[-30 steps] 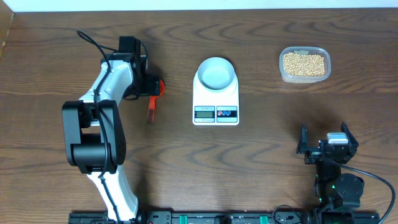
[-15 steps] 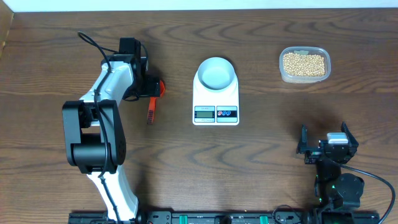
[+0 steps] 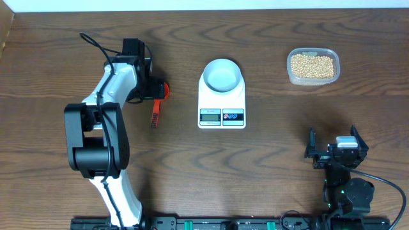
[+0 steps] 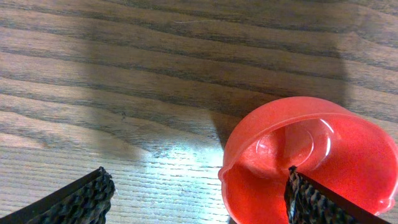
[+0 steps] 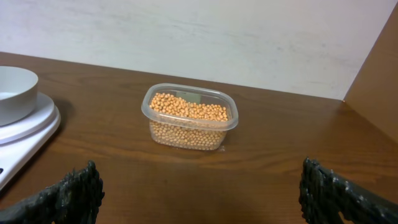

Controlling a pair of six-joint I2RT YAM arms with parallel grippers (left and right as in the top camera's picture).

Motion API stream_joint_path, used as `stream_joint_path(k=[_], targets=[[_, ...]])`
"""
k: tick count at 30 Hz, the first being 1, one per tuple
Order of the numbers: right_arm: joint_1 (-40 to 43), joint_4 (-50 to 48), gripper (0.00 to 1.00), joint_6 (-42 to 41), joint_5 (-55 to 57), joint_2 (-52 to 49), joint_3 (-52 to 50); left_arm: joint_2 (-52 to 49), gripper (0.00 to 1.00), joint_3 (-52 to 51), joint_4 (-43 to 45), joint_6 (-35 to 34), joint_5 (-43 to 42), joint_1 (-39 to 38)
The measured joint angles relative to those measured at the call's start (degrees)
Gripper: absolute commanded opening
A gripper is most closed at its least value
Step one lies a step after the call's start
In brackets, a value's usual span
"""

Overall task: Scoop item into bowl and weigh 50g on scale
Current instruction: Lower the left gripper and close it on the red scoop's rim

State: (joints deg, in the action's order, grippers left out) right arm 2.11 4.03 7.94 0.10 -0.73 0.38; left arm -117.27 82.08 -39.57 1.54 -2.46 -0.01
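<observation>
- Two grippers released and holding nothing: left gripper (image 3: 151, 89) spread wide, low over the red scoop (image 3: 156, 105); right gripper (image 3: 333, 147) parked open near the front right corner of the bench (image 3: 268, 172).
- Probably at the pickup of the scoop, lying left of the scale (image 3: 206, 102), cup toward the far edge, handle toward the front edge.
- Seen from the left wrist: one finger (image 4: 314, 202) in front of the cup, the other (image 4: 78, 200) over bare wood beside it. Cannot tell whether either touches.
- Better to slide back toward the handle and straddle it squarely before closing. Pinching the round cup wall would likely let it twist or pop out.
- Close firmly, then lift straight up with the cup mouth level.
- Beans (image 3: 312, 65) heaped in a clear tub (image 3: 289, 75) toward the far right corner, well apart from the scoop, beyond the scale.
- Bowl (image 3: 222, 75) empty, resting on the far end of the scale, readout uncovered.
- Carry around the bowl rather than across it, to avoid nudging the scale.
- Take small scoops near the end, checking the readout after each pour.
</observation>
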Motion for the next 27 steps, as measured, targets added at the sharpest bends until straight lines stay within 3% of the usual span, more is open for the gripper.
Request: stream_joint_path(k=[15, 20, 27], targets=[[0.00, 0.00, 0.99, 0.00, 0.00, 0.00, 0.00, 0.00, 0.72, 0.00, 0.00, 0.00, 0.00, 0.00], [0.00, 0.02, 0.99, 0.00, -0.02, 0.00, 0.00, 0.00, 0.59, 0.00, 0.00, 0.02, 0.00, 0.00], [0.00, 0.00, 0.99, 0.00, -0.02, 0.00, 0.00, 0.00, 0.56, 0.00, 0.00, 0.20, 0.00, 0.00]])
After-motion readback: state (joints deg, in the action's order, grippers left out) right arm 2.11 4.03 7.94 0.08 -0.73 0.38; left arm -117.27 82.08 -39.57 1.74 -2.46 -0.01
